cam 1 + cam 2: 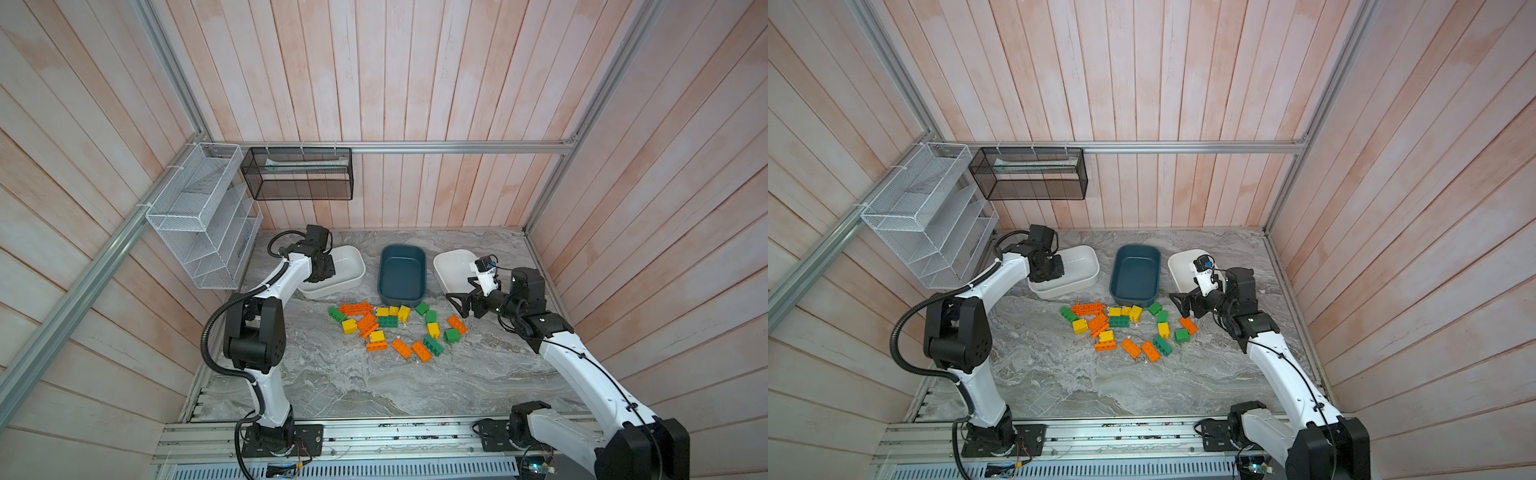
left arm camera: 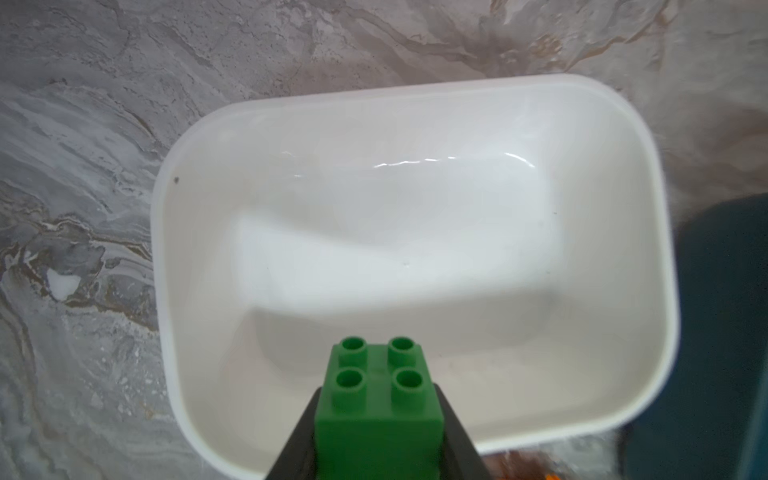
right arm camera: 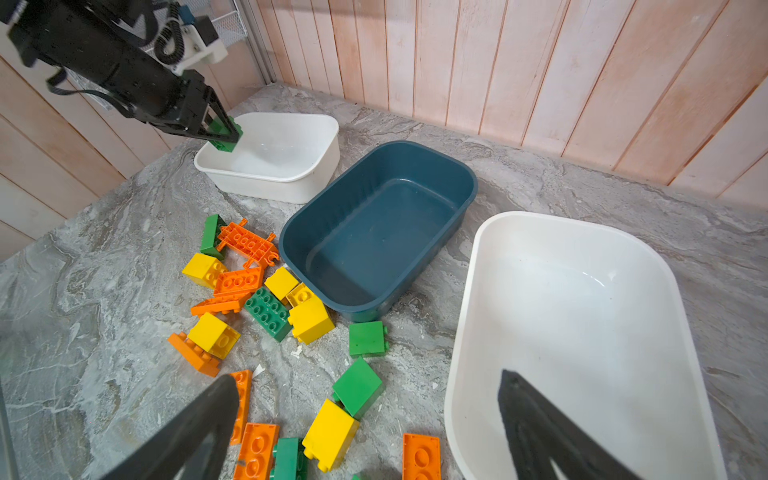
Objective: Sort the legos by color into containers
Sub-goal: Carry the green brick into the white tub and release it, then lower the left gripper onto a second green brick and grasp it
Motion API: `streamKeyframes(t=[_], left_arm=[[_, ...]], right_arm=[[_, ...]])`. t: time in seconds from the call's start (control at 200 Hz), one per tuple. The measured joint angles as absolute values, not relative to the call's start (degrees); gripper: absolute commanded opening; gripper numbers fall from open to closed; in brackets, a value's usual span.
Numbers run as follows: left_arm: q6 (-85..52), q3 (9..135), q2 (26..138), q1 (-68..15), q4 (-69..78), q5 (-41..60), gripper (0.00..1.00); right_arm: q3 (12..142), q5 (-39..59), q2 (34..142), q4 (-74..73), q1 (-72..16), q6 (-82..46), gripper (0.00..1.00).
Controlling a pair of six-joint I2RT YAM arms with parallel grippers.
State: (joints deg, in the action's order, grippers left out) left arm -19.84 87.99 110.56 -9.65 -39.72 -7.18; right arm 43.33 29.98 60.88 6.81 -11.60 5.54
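My left gripper (image 2: 378,399) is shut on a square green lego (image 2: 376,411) and hangs over the near end of the left white container (image 2: 415,89), whose inside is bare. In the right wrist view the same green lego (image 3: 224,135) sits between the left gripper's fingers above that container (image 3: 270,189). The teal container (image 1: 402,274) in the middle and the right white container (image 1: 451,266) hold nothing. Several orange, yellow and green legos (image 1: 390,324) lie scattered on the table in front of the containers. My right gripper (image 1: 457,305) stands open above the table, between the pile and the right white container.
A white wire rack (image 1: 199,216) and a black mesh basket (image 1: 297,172) hang on the back-left walls. Wooden walls close in the marble table (image 1: 374,386) on three sides. An aluminium rail (image 1: 374,436) carrying both arm bases runs along the front.
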Motion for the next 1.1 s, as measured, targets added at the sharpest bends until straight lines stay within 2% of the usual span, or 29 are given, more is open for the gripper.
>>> streamKeyframes(t=[0.13,0.27,0.455,0.61,0.835,0.96,1.1], left_arm=[[-17.69,89.56,114.89,-8.67,-38.92,-8.67,0.35],[-16.86,91.33,117.84,-8.25,-38.59,-9.78,0.41],[-17.12,93.21,118.50,-8.16,-39.24,-10.35,0.65],[-18.48,92.95,115.68,-8.21,-41.19,-9.21,0.74],[-26.39,83.74,99.72,-11.29,-43.18,-7.57,0.74],[-36.45,76.49,91.55,-14.57,-44.86,-7.55,0.72],[-47.66,69.04,87.79,-18.09,-45.80,-7.97,0.70]], right_arm=[[43.33,29.98,60.88,6.85,-11.60,5.52,0.98],[43.33,29.98,60.97,6.90,-11.60,5.54,0.98],[43.90,30.00,61.10,7.22,-11.60,5.56,0.98],[45.06,30.15,61.12,7.57,-11.60,5.72,0.98],[45.34,30.15,61.12,7.92,-11.60,6.13,0.98],[45.34,30.20,61.12,7.97,-11.60,6.42,0.98],[45.34,30.59,61.34,7.97,-11.60,6.63,0.98]])
